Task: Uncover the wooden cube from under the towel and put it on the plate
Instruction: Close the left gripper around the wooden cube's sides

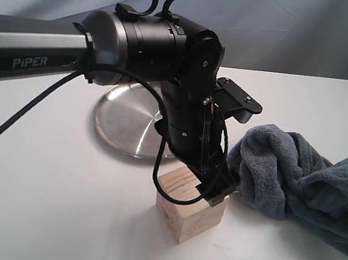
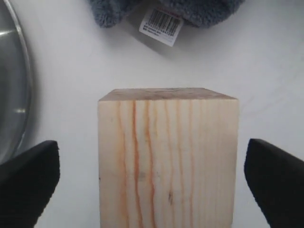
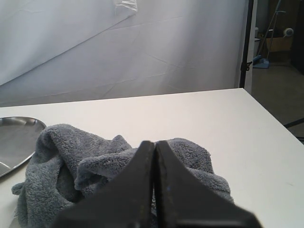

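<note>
- Exterior view: the wooden cube point(image 1: 187, 215) is sitting bare on the table point(image 1: 36, 214), toward its near edge, so the uncovering is looking done. The towel point(image 1: 295, 176) is lying bunched just beside it, toward the right edge. The plate point(image 1: 124, 121) is lying nearer the far edge, its visible part carrying nothing. The left arm point(image 1: 170, 53) is reaching down, bringing the left jaws to the cube's top. Gripping, lifting and placing are remaining.
- Left wrist view: the left jaws are standing open, one on each side of the cube point(image 2: 166, 161), with bare table showing in both gaps. The cube is showing pale wood, reddish grain lines and crisp square edges. The towel's white barcode tag point(image 2: 161, 23) is lying beyond it.
- Right wrist view: the right jaws are pressing closed together, with nothing visible between them, above the towel point(image 3: 61, 156). The plate's rim point(image 3: 14, 137) is peeking in beside it.
</note>
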Controlling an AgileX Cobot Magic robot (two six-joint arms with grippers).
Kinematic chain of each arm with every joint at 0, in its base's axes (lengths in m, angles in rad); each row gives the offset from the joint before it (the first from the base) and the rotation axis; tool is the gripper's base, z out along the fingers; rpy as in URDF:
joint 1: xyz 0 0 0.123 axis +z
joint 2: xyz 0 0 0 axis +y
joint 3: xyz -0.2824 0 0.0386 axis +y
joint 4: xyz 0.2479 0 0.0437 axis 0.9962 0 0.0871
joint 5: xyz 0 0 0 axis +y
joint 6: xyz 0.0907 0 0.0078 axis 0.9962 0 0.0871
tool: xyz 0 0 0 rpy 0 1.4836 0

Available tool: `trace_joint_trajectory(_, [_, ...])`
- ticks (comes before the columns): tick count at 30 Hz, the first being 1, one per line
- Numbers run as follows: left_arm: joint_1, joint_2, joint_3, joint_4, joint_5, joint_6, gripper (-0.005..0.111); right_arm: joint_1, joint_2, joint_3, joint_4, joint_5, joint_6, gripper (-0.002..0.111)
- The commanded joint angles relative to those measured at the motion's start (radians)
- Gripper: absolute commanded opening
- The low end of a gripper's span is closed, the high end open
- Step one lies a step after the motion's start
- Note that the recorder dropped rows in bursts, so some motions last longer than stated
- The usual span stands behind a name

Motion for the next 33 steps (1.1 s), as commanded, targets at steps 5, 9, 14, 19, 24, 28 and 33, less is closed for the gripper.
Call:
trace_joint_trajectory(5, [-0.004, -0.005, -0.007, -0.071, 0.023, 0.016, 0.105, 0.000, -0.006, 0.003, 0.005, 0.012, 0.004, 0.003])
trace_joint_trajectory(9, [-0.004, 0.049, -0.005, -0.056, 0.024, 0.013, 0.105, 0.000, -0.006, 0.003, 0.005, 0.012, 0.004, 0.003])
trace_joint_trajectory(14, [-0.004, 0.072, -0.005, -0.072, 0.026, 0.013, 0.105, 0.000, -0.006, 0.003, 0.005, 0.012, 0.004, 0.003])
trace_joint_trajectory(19, [-0.004, 0.094, -0.005, -0.072, 0.040, 0.013, 0.105, 0.000, -0.006, 0.003, 0.005, 0.012, 0.004, 0.003])
trace_joint_trajectory(24, [-0.004, 0.121, -0.005, -0.070, 0.043, 0.013, 0.105, 0.000, -0.006, 0.003, 0.005, 0.012, 0.004, 0.003])
trace_joint_trajectory(28, [-0.004, 0.131, -0.005, -0.072, 0.043, 0.015, 0.105, 0.000, -0.006, 0.003, 0.005, 0.012, 0.004, 0.003])
trace_joint_trajectory(33, [-0.004, 0.154, -0.005, -0.070, 0.043, 0.019, 0.105, 0.000, -0.006, 0.003, 0.005, 0.012, 0.004, 0.003])
